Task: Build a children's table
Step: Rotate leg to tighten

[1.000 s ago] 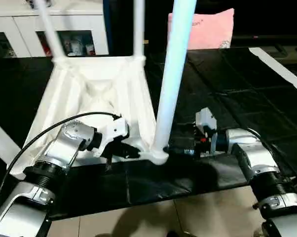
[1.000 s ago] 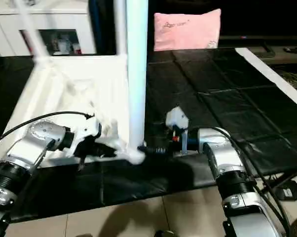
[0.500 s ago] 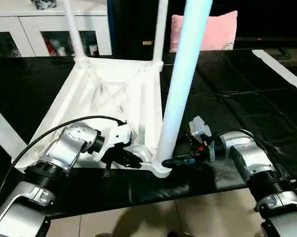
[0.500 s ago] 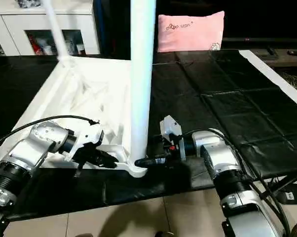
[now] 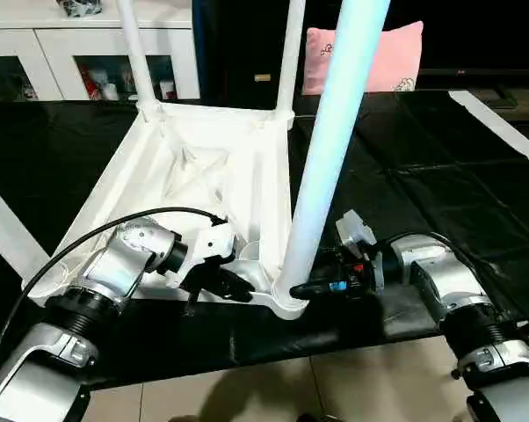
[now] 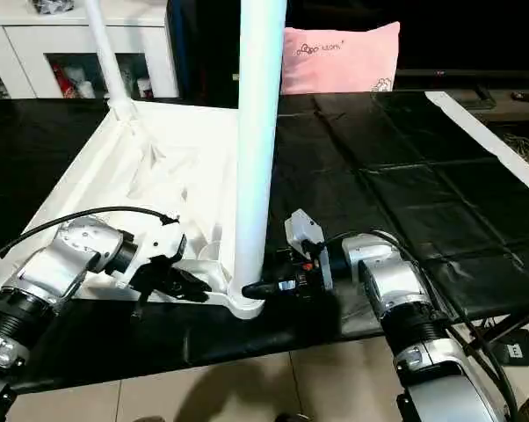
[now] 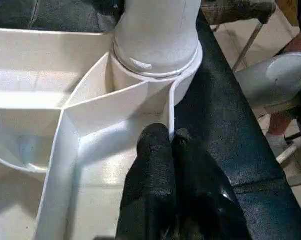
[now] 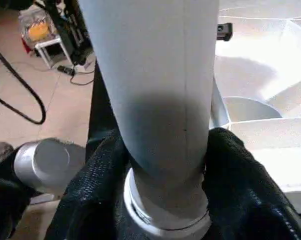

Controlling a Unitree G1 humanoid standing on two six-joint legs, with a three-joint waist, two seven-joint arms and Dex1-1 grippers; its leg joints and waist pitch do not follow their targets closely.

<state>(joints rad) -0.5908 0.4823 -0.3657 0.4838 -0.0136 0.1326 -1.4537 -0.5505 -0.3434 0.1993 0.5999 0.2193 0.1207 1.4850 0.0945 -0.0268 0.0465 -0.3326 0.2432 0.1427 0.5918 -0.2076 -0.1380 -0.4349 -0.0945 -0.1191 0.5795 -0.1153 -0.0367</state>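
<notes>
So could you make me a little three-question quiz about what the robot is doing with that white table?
1. True or false: the children's table lies upside down on the black mat.
2. What does the right gripper have its fingers around?
A. the near leg
B. a pillow
C. a cable
3. The left gripper pinches the table's thin ____.

Key: 1 true; 2 A; 3 rim.

White plastic children's table (image 5: pixel 203 176) upside down, ribbed underside up, round tube legs (image 5: pixel 330 149) upright in near-right and far corner sockets
</notes>
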